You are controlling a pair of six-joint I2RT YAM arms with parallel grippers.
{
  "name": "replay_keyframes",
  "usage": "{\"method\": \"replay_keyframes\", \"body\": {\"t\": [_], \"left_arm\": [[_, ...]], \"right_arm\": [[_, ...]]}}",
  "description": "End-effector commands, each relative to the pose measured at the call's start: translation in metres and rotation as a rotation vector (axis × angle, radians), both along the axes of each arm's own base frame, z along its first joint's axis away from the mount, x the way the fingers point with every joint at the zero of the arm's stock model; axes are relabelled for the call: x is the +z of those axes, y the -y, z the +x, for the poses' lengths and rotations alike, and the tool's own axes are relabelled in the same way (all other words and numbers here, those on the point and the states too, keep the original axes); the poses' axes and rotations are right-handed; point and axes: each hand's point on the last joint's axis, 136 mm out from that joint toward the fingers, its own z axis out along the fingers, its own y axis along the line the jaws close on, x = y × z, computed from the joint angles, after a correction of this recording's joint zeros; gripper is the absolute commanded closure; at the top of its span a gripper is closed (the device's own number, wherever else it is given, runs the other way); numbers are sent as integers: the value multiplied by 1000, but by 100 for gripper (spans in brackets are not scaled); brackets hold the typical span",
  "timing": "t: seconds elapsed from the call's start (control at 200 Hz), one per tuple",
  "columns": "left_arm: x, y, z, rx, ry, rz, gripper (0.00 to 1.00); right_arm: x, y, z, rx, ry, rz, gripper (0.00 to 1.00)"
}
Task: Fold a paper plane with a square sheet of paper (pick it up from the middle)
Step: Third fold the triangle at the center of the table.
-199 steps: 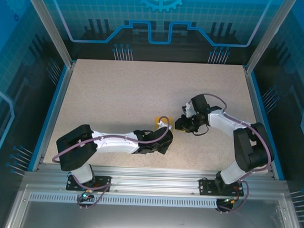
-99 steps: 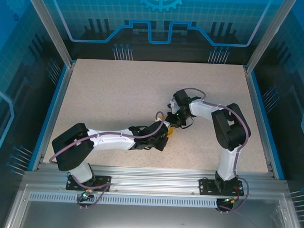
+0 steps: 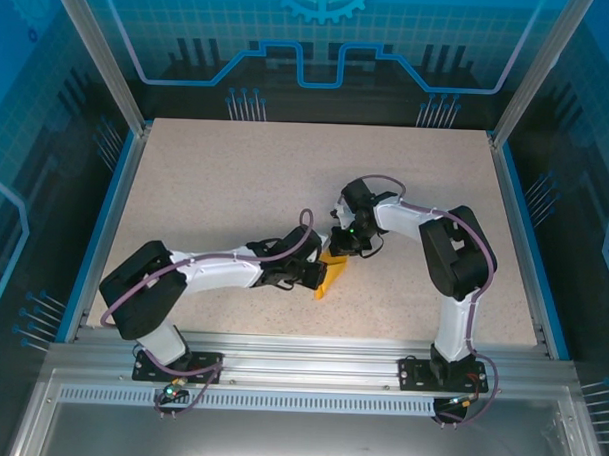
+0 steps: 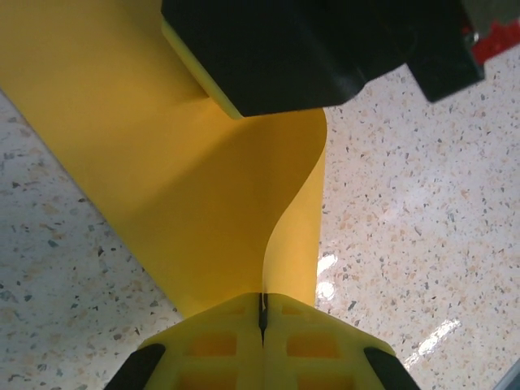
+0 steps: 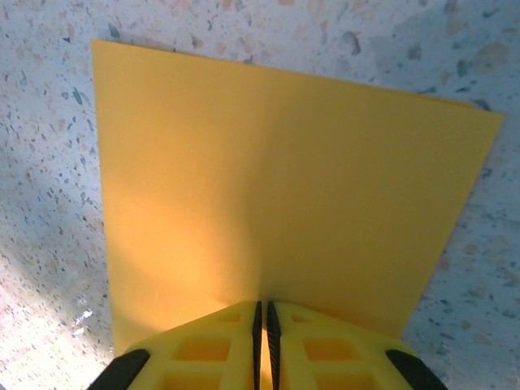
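Note:
The square sheet of paper [image 3: 332, 277] is orange-yellow and lies on the table near its middle, with one end lifted by my left gripper. My left gripper [image 3: 316, 271] is shut on one edge; in the left wrist view the sheet [image 4: 162, 162] curves up from the pinched yellow fingertips [image 4: 227, 341] of that gripper [image 4: 262, 307]. The right gripper's black body [image 4: 325, 49] looms over the sheet's far side. My right gripper [image 3: 340, 247] presses down on top of the sheet, away from its edge; in the right wrist view the sheet [image 5: 284, 179] spreads flat out from its gripper [image 5: 262, 313], the jaws nearly together on the paper.
The speckled beige table [image 3: 236, 186] has a blue rim [image 3: 102, 231] along its sides. The two arms meet at the centre, their wrists close together. An aluminium rail [image 3: 300, 353] runs along the near edge by the arm bases.
The right arm swung left to the sheet and its jaws came down on top of it. The left arm shifted slightly left with the sheet, which now lies in view below the wrists.

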Motion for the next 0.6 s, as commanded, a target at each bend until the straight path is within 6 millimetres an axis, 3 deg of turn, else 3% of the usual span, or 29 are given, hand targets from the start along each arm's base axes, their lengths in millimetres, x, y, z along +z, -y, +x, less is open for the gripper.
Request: {"method": "replay_keyframes", "body": {"t": [0.0,0.595], "left_arm": [[0,1,0,-44,-23,-31,100],[-18,-10,11,-39,-60,12,100]], "right_arm": [[-9,4,-15,38,-49,-46,86],[-6,0,-15,40,-61,-33,85]]}}
